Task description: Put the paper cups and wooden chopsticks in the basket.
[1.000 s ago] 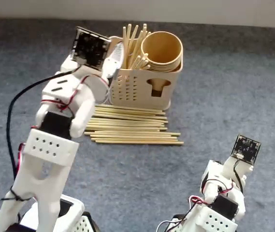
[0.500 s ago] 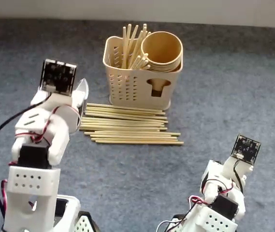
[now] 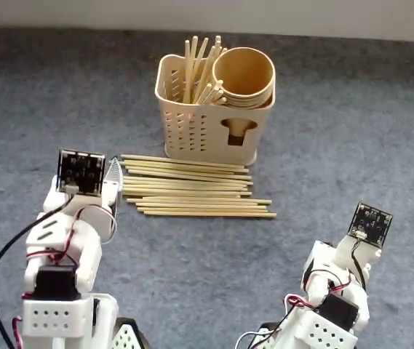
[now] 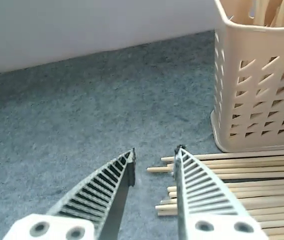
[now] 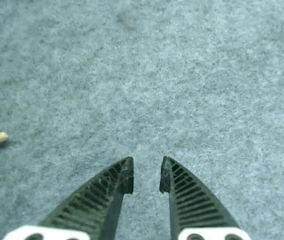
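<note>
Over the last second the left arm has swung back from the basket's rim and come down toward the near left, so the left claw [image 4: 154, 154] now hangs open and empty at the 9 o'clock end of the loose chopsticks [image 3: 192, 193], its tips just off the nearest stick ends. Those sticks lie side by side on the carpet [image 3: 337, 145], directly at 6 o'clock of the basket [image 3: 207, 134], the farthest ones almost against its foot. Inside the basket, the paper cups [image 3: 244, 73] sit nested on the 3 o'clock side and the standing chopsticks [image 3: 198, 64] lean on the 9 o'clock side. The right claw [image 5: 144, 176] rests slightly parted, holding nothing, over bare carpet well away at about 5 o'clock from the pile. The likely trouble from here is the grab itself: the sticks are thin, round and packed tight, so a pinch near their ends could catch several unevenly, letting some roll loose or tip down and snag on the basket wall when lifted (a grip nearer the middle would probably balance better). By count: one basket, one stack of cups showing perhaps three or four rims, roughly seven sticks already standing inside, and about a dozen still on the carpet, too closely laid to number exactly.
</note>
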